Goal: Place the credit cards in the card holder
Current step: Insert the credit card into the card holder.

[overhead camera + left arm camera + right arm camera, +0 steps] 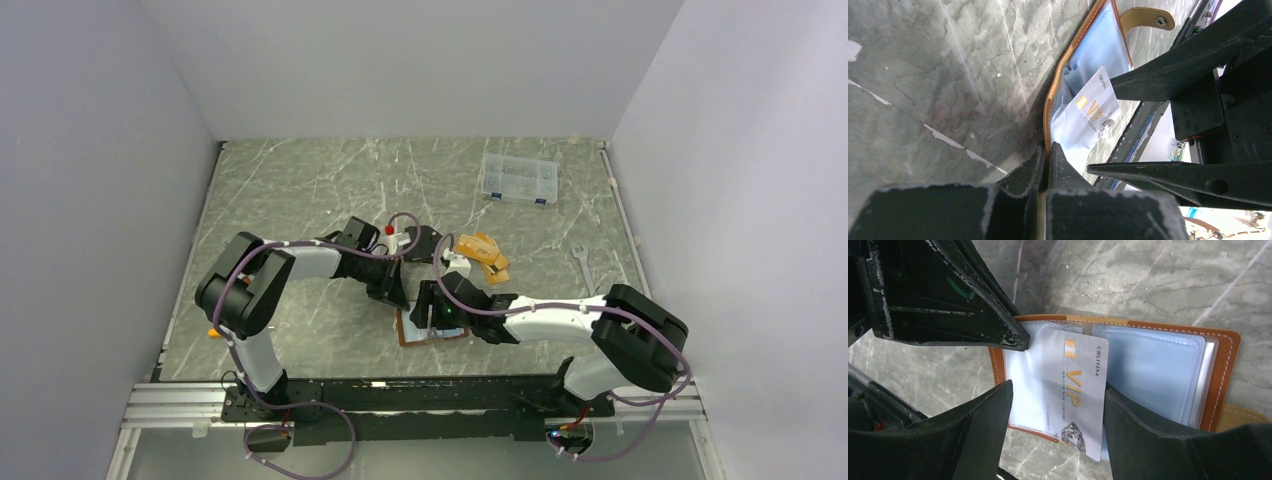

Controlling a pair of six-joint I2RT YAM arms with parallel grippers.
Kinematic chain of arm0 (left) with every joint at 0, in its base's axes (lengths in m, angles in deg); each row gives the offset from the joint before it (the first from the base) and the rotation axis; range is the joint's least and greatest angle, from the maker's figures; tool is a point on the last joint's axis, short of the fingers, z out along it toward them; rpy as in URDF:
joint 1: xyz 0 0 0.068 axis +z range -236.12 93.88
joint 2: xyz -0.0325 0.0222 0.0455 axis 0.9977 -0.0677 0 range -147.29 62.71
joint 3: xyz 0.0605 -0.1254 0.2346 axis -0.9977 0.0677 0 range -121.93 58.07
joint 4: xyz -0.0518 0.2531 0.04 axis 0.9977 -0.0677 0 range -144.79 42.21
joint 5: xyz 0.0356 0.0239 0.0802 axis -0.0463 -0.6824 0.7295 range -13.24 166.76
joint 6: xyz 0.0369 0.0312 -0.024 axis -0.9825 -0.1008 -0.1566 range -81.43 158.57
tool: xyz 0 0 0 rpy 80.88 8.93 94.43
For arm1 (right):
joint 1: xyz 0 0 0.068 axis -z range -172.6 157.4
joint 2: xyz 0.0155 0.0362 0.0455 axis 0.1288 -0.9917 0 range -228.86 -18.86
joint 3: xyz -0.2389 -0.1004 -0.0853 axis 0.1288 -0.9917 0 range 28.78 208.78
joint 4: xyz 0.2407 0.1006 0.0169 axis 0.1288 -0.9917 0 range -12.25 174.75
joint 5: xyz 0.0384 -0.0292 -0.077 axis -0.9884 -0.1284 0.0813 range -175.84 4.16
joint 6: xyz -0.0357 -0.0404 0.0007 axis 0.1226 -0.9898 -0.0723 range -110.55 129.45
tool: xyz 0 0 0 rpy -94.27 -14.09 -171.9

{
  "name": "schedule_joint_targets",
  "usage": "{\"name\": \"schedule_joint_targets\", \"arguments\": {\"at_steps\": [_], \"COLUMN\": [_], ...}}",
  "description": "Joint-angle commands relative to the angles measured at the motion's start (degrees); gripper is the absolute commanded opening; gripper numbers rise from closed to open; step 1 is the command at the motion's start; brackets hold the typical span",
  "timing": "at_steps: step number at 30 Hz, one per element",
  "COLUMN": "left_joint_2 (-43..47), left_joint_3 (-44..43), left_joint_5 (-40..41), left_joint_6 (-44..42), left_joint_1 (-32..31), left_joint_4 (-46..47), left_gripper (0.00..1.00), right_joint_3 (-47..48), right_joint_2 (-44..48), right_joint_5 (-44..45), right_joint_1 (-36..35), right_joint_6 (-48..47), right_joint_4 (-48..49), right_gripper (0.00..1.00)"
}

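The tan-brown card holder [432, 334] lies open on the table, its clear inner sleeves facing up [1148, 360]. My left gripper [1047, 150] is shut on the holder's leather edge [1050, 105] and shows in the top view [396, 290]. A silver-grey VIP credit card [1080, 390] lies tilted on the sleeves, its lower end sticking out past the holder's edge. It also shows in the left wrist view [1093, 102]. My right gripper [1058, 390] is open around the card, its right finger [1143, 430] against the card's edge. An orange-gold card pile [484, 254] lies behind.
A clear plastic compartment box [518, 180] stands at the back right. A wrench [583, 266] lies to the right. A dark pile [428, 240] lies just behind the grippers. The two grippers are very close together over the holder.
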Motion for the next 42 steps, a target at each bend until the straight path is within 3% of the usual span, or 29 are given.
{"name": "schedule_joint_targets", "arguments": {"at_steps": [1,7,14,20,42], "left_joint_2": [2.0,2.9,3.2,2.8,2.4], "left_joint_3": [-0.2,0.1,0.4,0.5,2.0], "left_joint_5": [-0.4,-0.6,-2.8,-3.7,-4.2], "left_joint_6": [-1.6,-1.7,-1.2,-0.8,1.3], "left_joint_1": [0.2,0.2,0.2,0.1,0.0], "left_joint_4": [-0.2,0.0,0.8,1.5,4.3], "left_gripper": [0.00,0.00,0.15,0.21,0.26], "right_joint_3": [-0.3,0.4,5.0,7.2,15.3], "right_joint_2": [-2.1,-3.5,-4.9,-6.6,-9.0], "right_joint_5": [8.3,8.4,6.9,7.2,6.0], "right_joint_1": [-2.8,-4.7,-5.6,-6.6,-9.8], "right_joint_6": [2.0,2.7,0.5,-1.4,-8.3], "right_joint_4": [-23.2,-22.6,-23.8,-23.3,-22.6], "right_gripper": [0.68,0.69,0.73,0.73,0.80]}}
